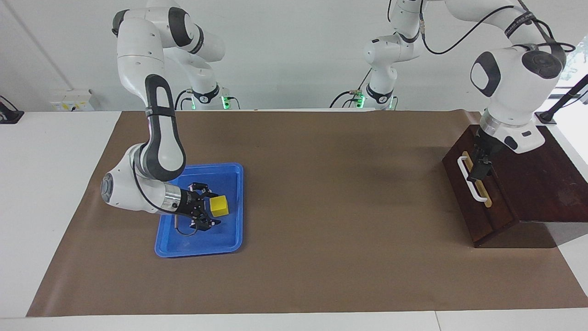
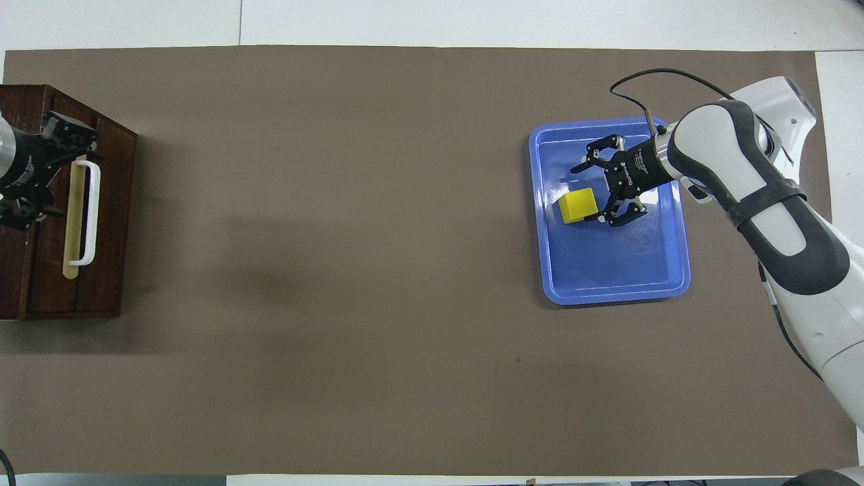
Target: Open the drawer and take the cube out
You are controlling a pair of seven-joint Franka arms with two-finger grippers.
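My right gripper (image 1: 209,208) hangs low over the blue tray (image 1: 232,172) toward my right arm's end of the tabletop (image 1: 321,184). Its fingers are spread, and the cube (image 1: 219,205) sits in the tray at their tips. My left gripper (image 1: 480,168), fingers spread, is at the closed drawer's (image 1: 494,207) white handle (image 1: 473,186).

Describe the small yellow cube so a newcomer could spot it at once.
On the brown mat, find the flat blue plastic tray at the right arm's end of the table. The small bright yellow cube sits in it, between the right gripper's open fingers. It is the only yellow thing there.
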